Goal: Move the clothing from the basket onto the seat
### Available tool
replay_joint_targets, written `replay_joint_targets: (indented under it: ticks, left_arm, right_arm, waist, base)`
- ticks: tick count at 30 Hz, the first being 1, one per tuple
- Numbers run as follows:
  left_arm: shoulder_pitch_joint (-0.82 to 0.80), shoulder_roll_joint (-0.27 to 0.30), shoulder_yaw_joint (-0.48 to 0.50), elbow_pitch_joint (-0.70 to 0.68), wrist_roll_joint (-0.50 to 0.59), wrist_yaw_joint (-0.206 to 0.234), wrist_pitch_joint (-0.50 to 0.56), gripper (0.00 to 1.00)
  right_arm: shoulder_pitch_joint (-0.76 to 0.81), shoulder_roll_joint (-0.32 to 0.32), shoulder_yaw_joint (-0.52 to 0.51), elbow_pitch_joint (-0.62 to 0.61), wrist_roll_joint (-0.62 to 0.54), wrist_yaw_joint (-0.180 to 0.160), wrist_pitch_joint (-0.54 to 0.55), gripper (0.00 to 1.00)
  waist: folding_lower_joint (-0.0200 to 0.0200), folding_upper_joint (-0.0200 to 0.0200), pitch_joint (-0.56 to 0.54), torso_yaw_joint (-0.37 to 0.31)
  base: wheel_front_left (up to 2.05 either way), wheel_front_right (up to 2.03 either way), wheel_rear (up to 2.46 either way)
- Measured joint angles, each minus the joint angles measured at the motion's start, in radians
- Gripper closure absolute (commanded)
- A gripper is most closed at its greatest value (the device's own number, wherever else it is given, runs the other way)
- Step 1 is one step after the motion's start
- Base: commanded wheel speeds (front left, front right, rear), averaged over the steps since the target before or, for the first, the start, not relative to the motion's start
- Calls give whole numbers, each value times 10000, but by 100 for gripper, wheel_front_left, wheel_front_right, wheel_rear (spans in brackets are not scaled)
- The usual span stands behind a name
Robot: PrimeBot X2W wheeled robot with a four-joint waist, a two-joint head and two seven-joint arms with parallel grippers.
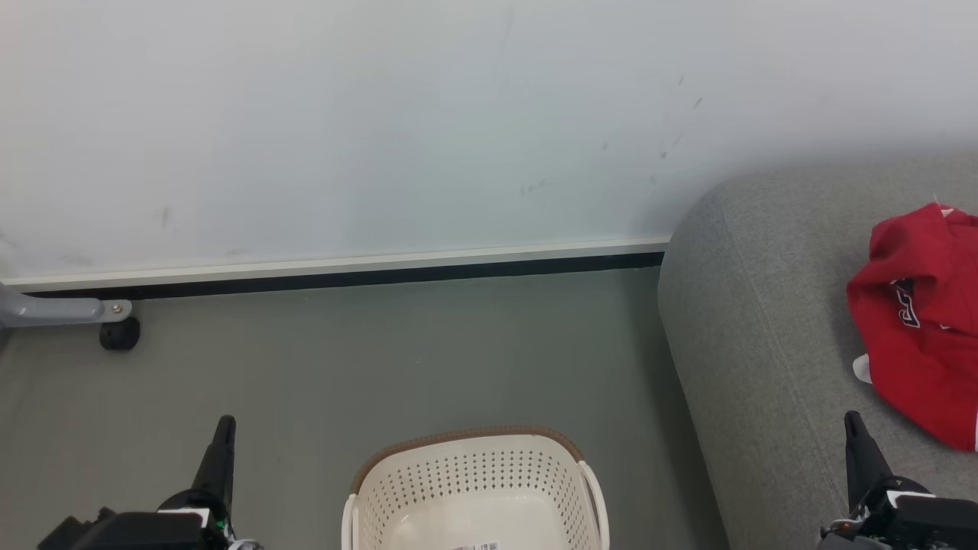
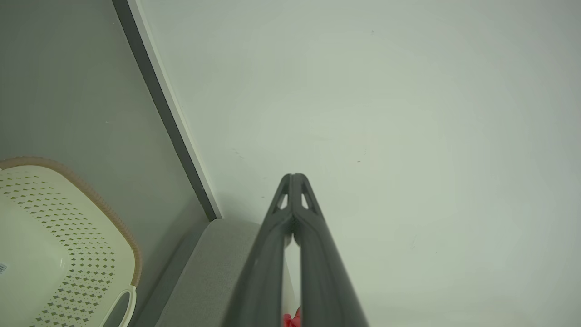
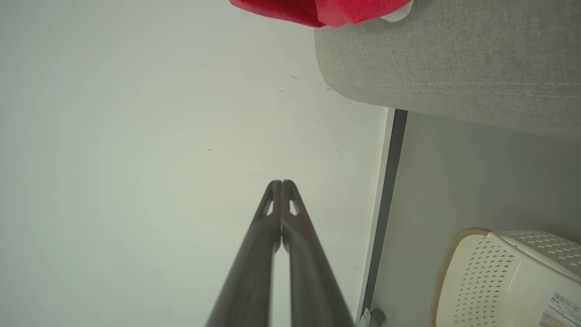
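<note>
The red clothing [image 1: 924,321] with white trim lies bunched on the grey seat [image 1: 749,336] at the right edge of the head view; it also shows as red clothing [image 3: 317,9] on the seat [image 3: 454,59] in the right wrist view. The cream basket [image 1: 474,489] with a brown rim stands on the floor at bottom centre, its visible inside holding no cloth, just a label. My left gripper [image 1: 224,428] is shut at lower left, left of the basket. My right gripper [image 1: 853,424] is shut over the seat's front, just below the clothing. Both pairs of fingertips meet: left gripper [image 2: 294,177], right gripper [image 3: 281,183].
A white wall with a pale skirting board [image 1: 344,263] runs behind the grey floor [image 1: 382,359]. A grey leg with a black caster [image 1: 118,334] stands at the far left by the wall. The basket [image 2: 59,245] sits close to the seat's end [image 2: 213,268].
</note>
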State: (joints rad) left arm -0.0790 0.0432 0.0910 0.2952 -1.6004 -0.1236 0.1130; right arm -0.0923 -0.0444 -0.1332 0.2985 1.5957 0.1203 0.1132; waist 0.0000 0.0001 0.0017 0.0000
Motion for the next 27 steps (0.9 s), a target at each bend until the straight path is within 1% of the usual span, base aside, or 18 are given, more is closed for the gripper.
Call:
replay_joint_targets:
  ticks: [27]
  left_arm:
    - [0,0,0,2,0,0,0,100]
  right_arm:
    - [0,2,0,0,2,0,0,100]
  waist:
    - [0,0,0,0]
  base:
    - [0,0,0]
